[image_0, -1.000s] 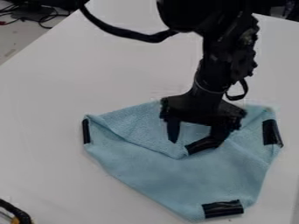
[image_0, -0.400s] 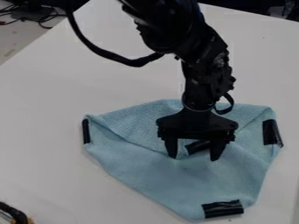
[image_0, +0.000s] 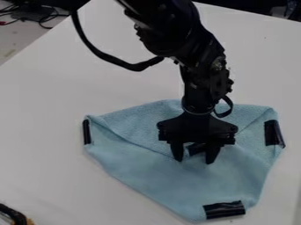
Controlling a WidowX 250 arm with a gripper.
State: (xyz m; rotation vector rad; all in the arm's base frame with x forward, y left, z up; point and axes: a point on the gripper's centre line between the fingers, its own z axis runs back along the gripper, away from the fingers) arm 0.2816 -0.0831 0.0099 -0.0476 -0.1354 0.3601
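In my camera view, I see my black gripper [image_0: 194, 161] hanging over a light blue cloth [image_0: 170, 180]. Its two fingers are apart, with a fair gap, and point down. I can't tell if the tips touch the cloth. A short black strip [image_0: 196, 148] shows between and behind the fingers.

The cloth lies on a white table [image_0: 47, 171], right below the gripper, and sticks out on both sides of it. It is flat and wide, with bent, uneven edges. Some of it is folded over. The part behind the gripper looks bumpy, and the part in front looks smoother. A long fold line runs from the cloth's left corner toward the gripper.

Three more black bits sit at the cloth's edges: a thin one [image_0: 87, 132] left of the gripper, a wider one [image_0: 273, 133] to its right, and a shiny one [image_0: 224, 210] in front, a bit right. A black and yellow thing [image_0: 16, 216] is well apart from the gripper, at the front left.
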